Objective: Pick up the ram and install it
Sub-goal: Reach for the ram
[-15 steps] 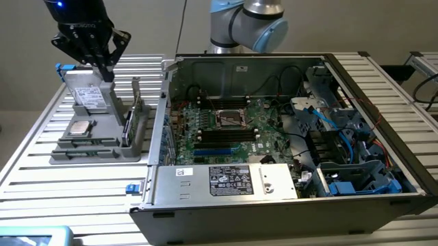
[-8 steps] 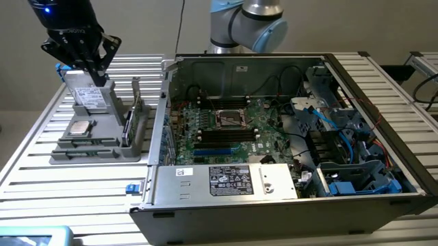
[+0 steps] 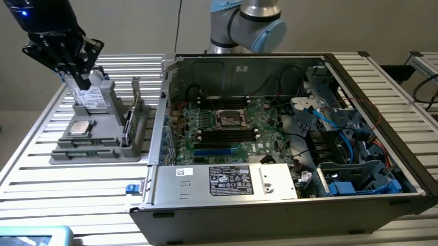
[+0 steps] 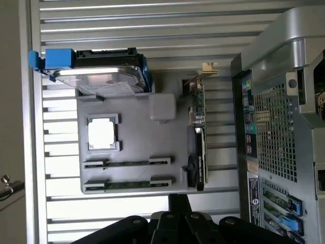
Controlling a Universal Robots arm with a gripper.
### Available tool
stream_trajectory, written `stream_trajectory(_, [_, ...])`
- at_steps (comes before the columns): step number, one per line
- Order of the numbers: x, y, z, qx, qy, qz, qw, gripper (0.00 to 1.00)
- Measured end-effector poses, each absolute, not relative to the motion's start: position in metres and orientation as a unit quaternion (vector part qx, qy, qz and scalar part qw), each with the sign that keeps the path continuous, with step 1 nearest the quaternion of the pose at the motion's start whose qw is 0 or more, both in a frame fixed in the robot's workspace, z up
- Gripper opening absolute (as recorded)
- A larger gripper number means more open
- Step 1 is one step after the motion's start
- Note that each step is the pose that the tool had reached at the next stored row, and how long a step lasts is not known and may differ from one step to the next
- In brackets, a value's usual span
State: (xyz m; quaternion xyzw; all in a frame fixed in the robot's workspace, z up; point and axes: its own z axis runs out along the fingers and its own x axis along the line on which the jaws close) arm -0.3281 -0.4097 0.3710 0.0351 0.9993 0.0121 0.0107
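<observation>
Far left: black robot gripper (image 3: 80,78), fingers pressed together, pointing down over the far end of a grey plastic parts tray (image 3: 106,130). Two long flat green ram sticks (image 4: 127,163) lie in the tray's near slots, plainest in the wrist view. Right: open grey metal computer case (image 3: 171,205), whose interior the exterior view shows.
</observation>
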Motion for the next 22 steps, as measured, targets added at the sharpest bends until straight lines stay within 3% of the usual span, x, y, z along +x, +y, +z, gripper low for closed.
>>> stream_trajectory(22, [-0.389,-0.411,0.358,0.035,0.999,-0.011,0.012,0.11])
